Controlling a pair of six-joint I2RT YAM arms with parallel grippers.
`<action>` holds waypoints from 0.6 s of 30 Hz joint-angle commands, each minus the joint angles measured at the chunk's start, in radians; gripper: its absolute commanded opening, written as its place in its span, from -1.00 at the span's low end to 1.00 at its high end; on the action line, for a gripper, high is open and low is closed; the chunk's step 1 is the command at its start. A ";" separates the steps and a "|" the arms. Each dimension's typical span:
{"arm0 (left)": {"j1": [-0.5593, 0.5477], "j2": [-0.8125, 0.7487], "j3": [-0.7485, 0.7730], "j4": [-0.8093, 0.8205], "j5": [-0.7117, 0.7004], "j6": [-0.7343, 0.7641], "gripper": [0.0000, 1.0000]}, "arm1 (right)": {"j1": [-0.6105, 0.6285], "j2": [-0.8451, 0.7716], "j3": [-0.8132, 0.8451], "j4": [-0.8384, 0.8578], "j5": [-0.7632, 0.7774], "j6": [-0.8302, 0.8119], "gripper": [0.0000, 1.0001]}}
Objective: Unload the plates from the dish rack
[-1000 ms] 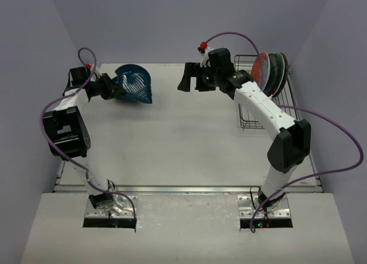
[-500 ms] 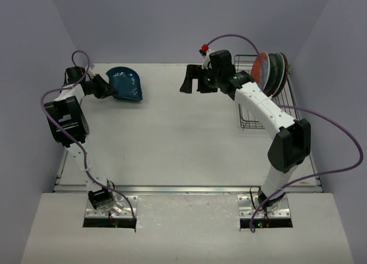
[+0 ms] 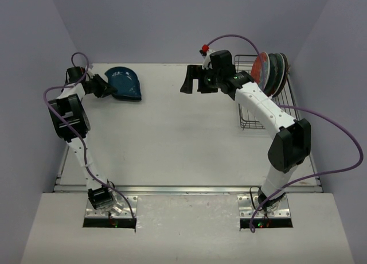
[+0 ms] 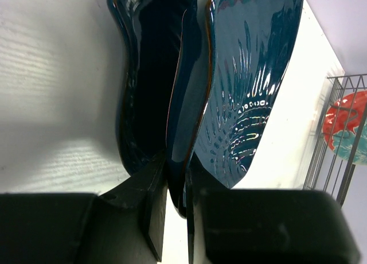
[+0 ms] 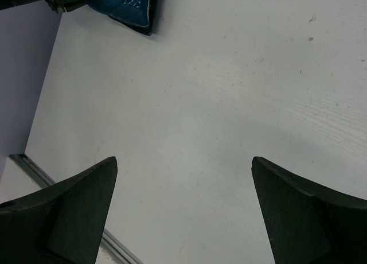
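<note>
Pinching a dark blue plate (image 3: 127,83) at the far left, the left gripper (image 3: 110,89) is occupied, so the wide-spread right gripper (image 3: 192,80), just left of the dish rack (image 3: 248,121), sits nearer its apparently edge-standing plates (image 3: 269,72).

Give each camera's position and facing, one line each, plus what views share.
Top external: above and behind, looking down on the table; left arm and right arm show.
Left wrist: along the left hand, shut on a blue plate, toward the rack.
Right wrist: down at the table; the right hand, open, frames it.
Shared: all three see the blue plate.
</note>
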 commanded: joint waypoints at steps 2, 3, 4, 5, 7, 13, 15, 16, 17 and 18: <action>0.012 0.009 0.118 0.032 0.065 -0.018 -0.99 | -0.005 -0.041 0.001 0.023 -0.011 -0.014 0.98; 0.012 0.013 0.126 0.022 0.063 -0.015 -0.97 | -0.005 -0.042 0.003 0.022 -0.011 -0.014 0.98; 0.013 0.016 0.133 0.016 0.061 -0.009 -0.94 | -0.005 -0.043 0.004 0.022 -0.012 -0.014 0.98; 0.013 0.017 0.139 0.010 0.058 -0.001 -0.88 | -0.007 -0.043 0.005 0.023 -0.014 -0.015 0.97; 0.013 0.017 0.144 -0.003 0.052 0.012 -0.70 | -0.009 -0.043 0.006 0.023 -0.017 -0.013 0.97; 0.012 0.014 0.177 -0.060 0.033 0.048 -0.38 | -0.011 -0.047 0.014 0.020 -0.019 -0.011 0.98; 0.012 0.010 0.197 -0.087 0.025 0.066 -0.24 | -0.011 -0.052 0.016 0.014 -0.016 -0.015 0.98; 0.011 0.007 0.210 -0.106 0.017 0.077 -0.15 | -0.011 -0.055 0.021 0.013 -0.011 -0.018 0.98; 0.011 0.003 0.220 -0.119 0.007 0.086 -0.06 | -0.011 -0.058 0.023 0.012 -0.005 -0.022 0.98; 0.011 -0.006 0.224 -0.127 -0.003 0.093 0.04 | -0.012 -0.063 0.024 0.012 0.002 -0.026 0.98</action>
